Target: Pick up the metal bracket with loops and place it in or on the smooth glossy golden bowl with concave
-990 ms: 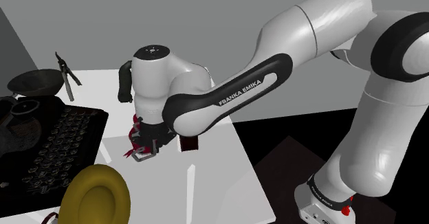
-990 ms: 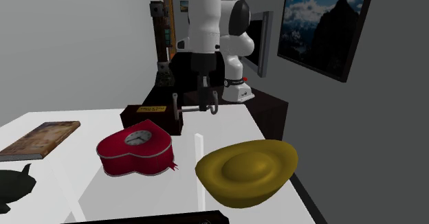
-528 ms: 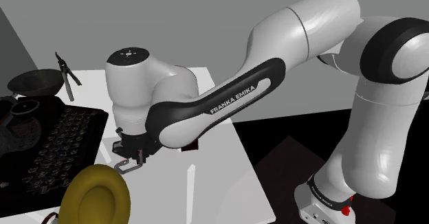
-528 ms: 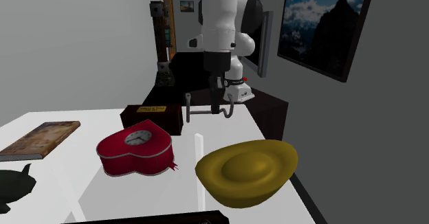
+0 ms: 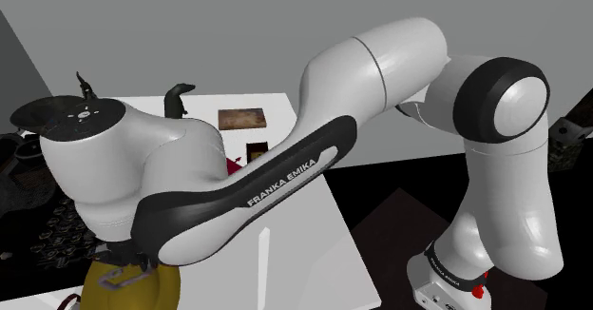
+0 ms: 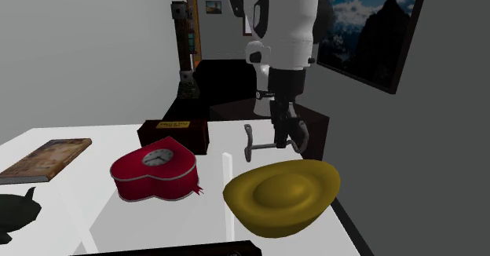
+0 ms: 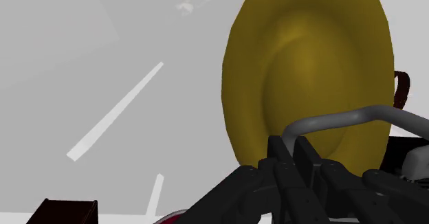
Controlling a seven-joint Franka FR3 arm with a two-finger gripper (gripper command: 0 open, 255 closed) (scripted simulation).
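Finding: the jaws are closed narrow on the bracket (image 6: 261, 144), a grey metal bar with a loop at its end. In the wrist view the fingers (image 7: 280, 157) pinch the bent tube (image 7: 330, 119) between them.

Position: the bracket hangs clear of the table (image 6: 157, 219), above the far rim of the golden bowl (image 6: 283, 192). The bar runs level and crosswise. Its longer part sticks out from the jaws toward the second exterior view's left, so I judge the hold to be off-centre. In the wrist view the bowl's hollow (image 7: 309, 71) lies straight beyond the jaws.

Handling, by my judgement: the bracket is stiff, smooth and fairly light. It will not crush, but round tube can twist in a narrow pinch, and the overhanging end favours that. A hold nearer mid-bar would be steadier.

Risk: the bowl is glossy and curved. A bracket let go from this height may skid or catch on the rim, so I would lower it over the hollow first.
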